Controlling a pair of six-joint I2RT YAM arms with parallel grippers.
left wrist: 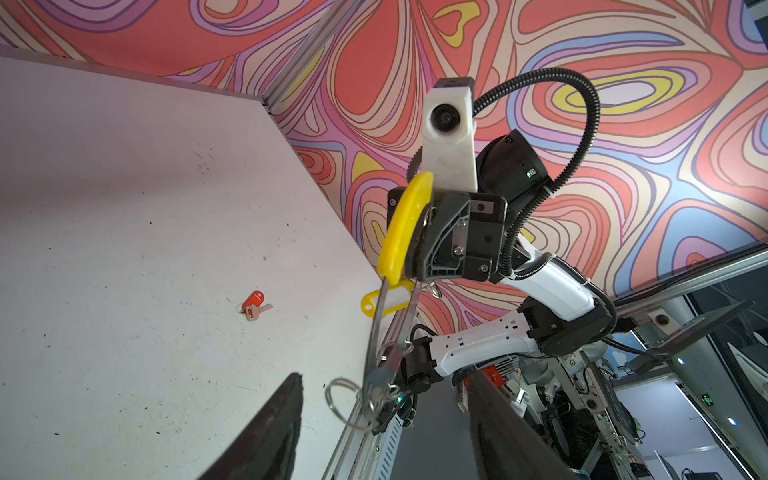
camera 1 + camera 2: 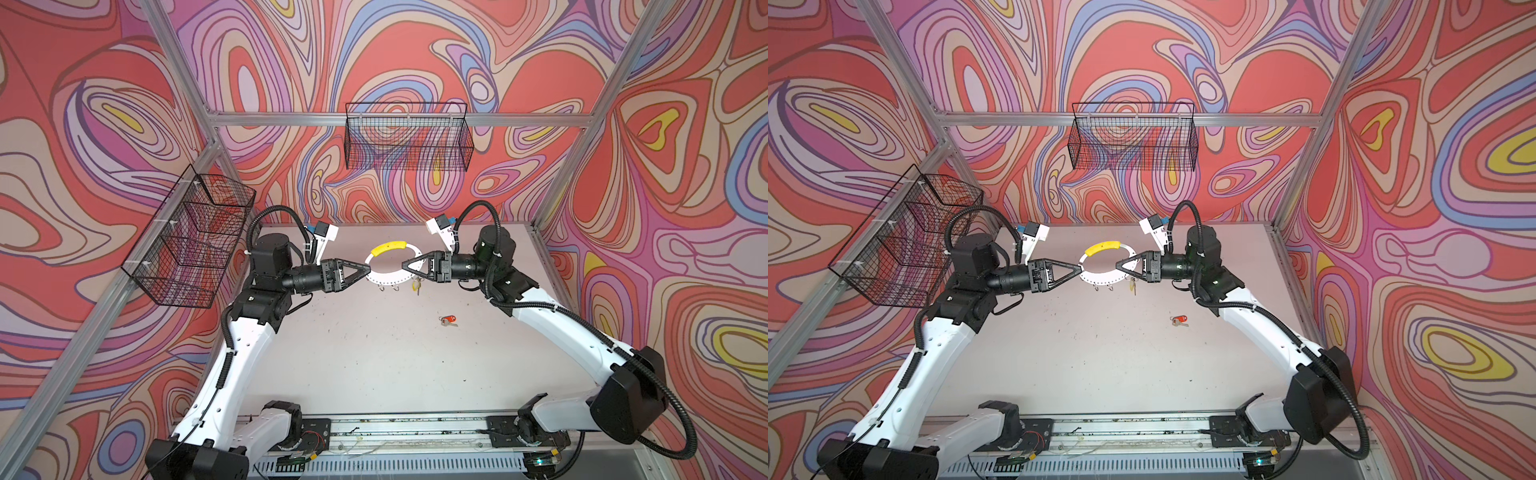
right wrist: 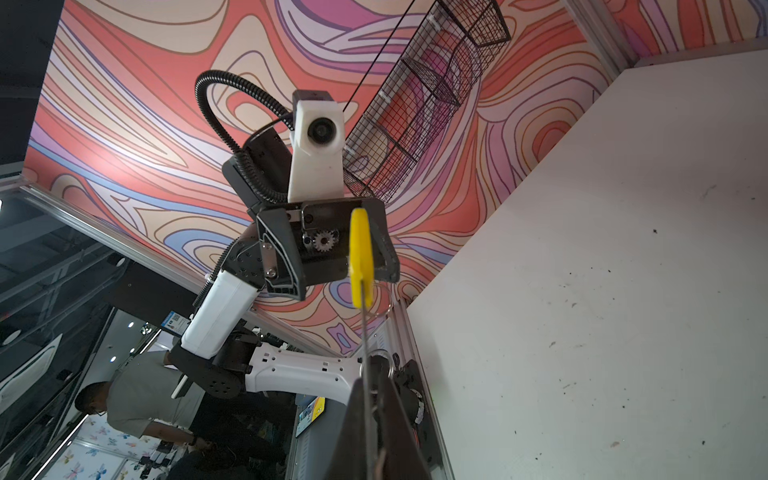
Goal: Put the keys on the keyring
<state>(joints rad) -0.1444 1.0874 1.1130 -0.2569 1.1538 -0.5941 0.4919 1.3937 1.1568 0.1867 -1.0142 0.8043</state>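
Right jaws clamped on keyring (image 2: 390, 279) rim | left jaws parted around opposite rim

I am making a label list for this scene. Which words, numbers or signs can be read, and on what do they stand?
No text can be read.
Yellow key tag: white label looks blank.
White mark on the left arm: too small.
Green display in the background: blurred.

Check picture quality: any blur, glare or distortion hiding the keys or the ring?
Both top views: even light, no glare; the wide lens splays the frame posts; the red-tagged key is small but clear. Left wrist view: ring clear, left gripper a dark, soft shape at the edge. Right wrist view: ring edge-on, a thin line.
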